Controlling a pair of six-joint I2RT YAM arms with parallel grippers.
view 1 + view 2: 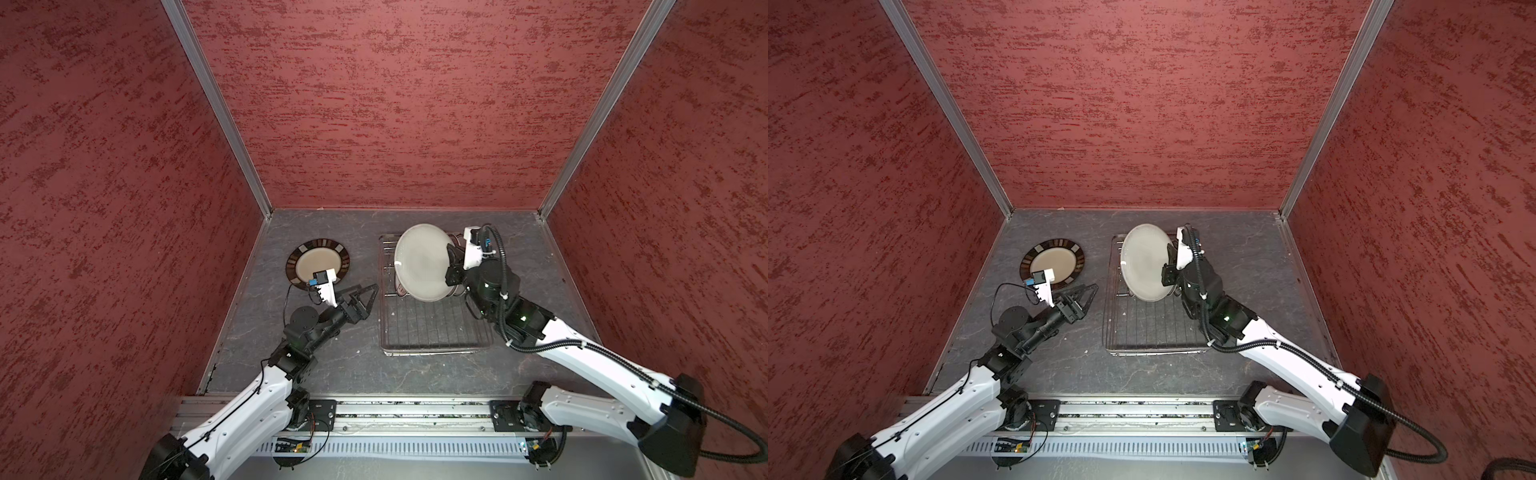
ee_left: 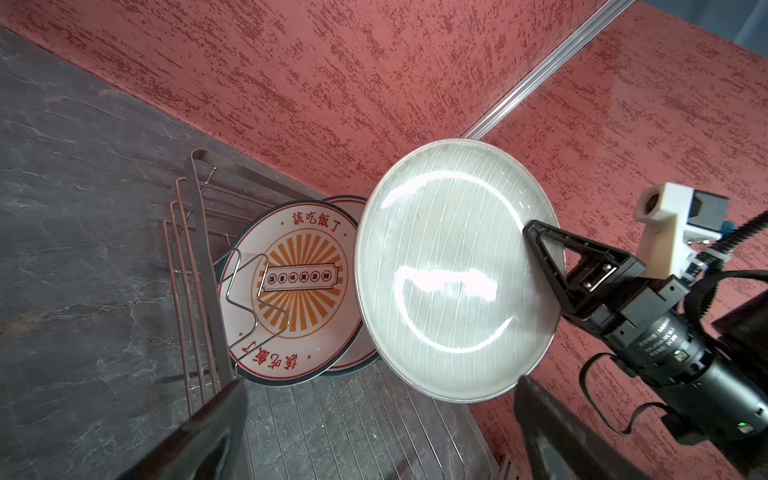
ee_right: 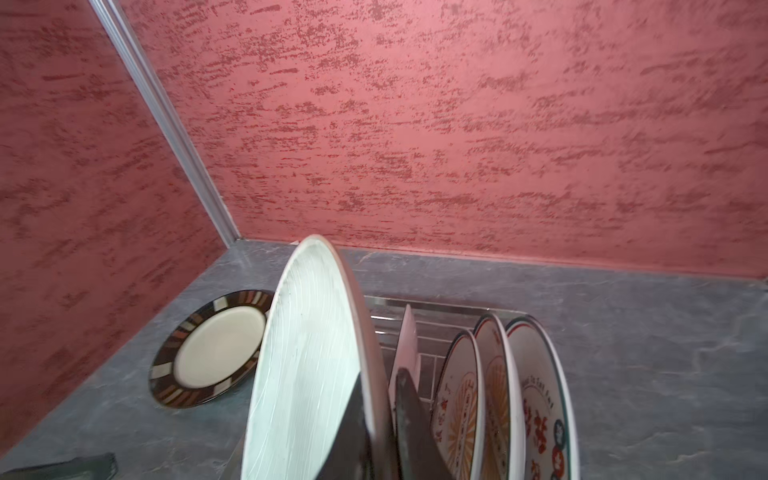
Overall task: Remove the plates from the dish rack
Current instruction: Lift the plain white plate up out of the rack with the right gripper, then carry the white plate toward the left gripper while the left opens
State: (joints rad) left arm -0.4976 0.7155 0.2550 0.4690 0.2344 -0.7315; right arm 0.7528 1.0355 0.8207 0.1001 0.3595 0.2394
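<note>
Farthest left, the striped plate (image 1: pixel 311 259) is lying flat on the surface (image 1: pixel 332 365), already out of the rack. Just beside its near edge the left end effector (image 1: pixel 370 299) is hovering with its jaws spread wide and nothing between them, pointing right toward the dish rack (image 1: pixel 432 351). In the left wrist view its two dark fingers (image 2: pixel 199 436) are framing the broad face of the off-white plate (image 2: pixel 453 270), so that plate is sitting straight ahead of the open jaws.

Over the far part of the rack, the off-white plate (image 1: pixel 422 262) is standing on edge, tilted, with its face turned left and its lower edge seemingly raised off the grid, though the frames are not settling that. The right end effector (image 1: pixel 449 266) is pinching it by the rim on the side away from the left arm.

Farther right, the smaller sunburst plates (image 3: pixel 461 395) are waiting upright in the rack.

The next move is probably turning on this: free surface and the striped plate are lying to the left of the held plate, on the left arm's side, and the right arm is gripping from the opposite rim. The left arm is nearer the drop spot, and the plate's free rim is facing it, so a handover or leftward carry is looking likely.
</note>
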